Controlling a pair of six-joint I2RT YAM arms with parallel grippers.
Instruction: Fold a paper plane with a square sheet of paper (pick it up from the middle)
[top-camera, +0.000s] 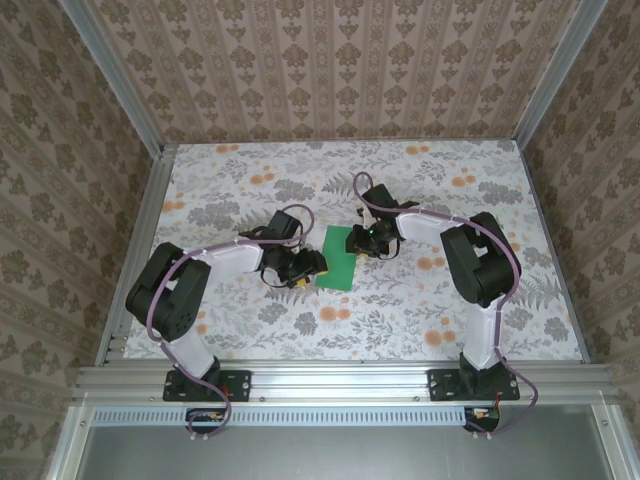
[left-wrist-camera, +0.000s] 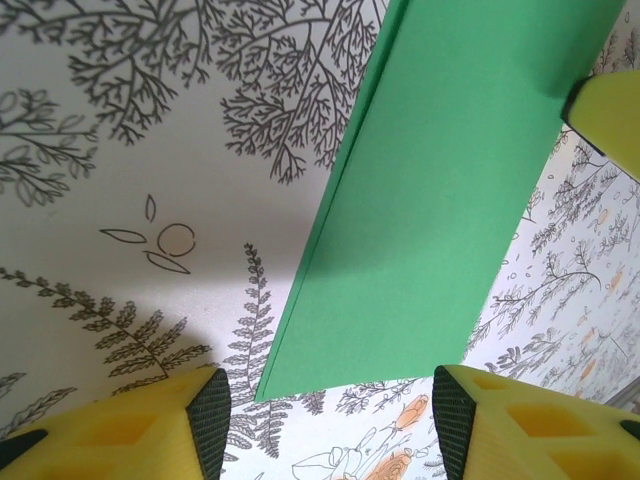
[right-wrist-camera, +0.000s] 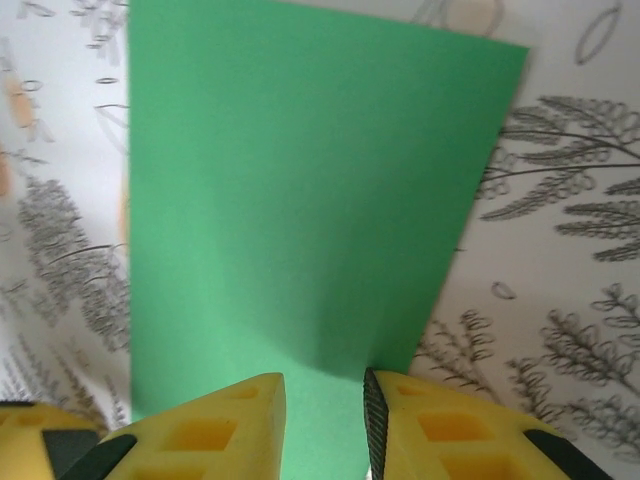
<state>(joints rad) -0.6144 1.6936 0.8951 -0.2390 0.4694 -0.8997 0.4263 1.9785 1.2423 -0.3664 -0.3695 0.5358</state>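
The green sheet of paper (top-camera: 338, 258) lay flat on the floral bench (top-camera: 250, 180), between the two hands and about mid-bench, showing as an upright rectangle rather than a full square, so it may have been folded once already. The left hand (top-camera: 303, 268) sat at its left edge with its fingers spread wide and nothing between them; its own camera showed the paper (left-wrist-camera: 440, 200) running diagonally ahead of the gap. The right hand (right-wrist-camera: 322, 410) was at the opposite edge, its fingers drawn close with a narrow gap over the green (right-wrist-camera: 300, 200), gripping nothing that could be seen. The sheet looked very light, thin and limp: it would likely slide on the smooth bench under a sideways push, sag if lifted by one corner, and crease wherever it was pinched. A good hold would probably be one edge nipped near its middle while the other hand pressed the sheet down to stop it skating.
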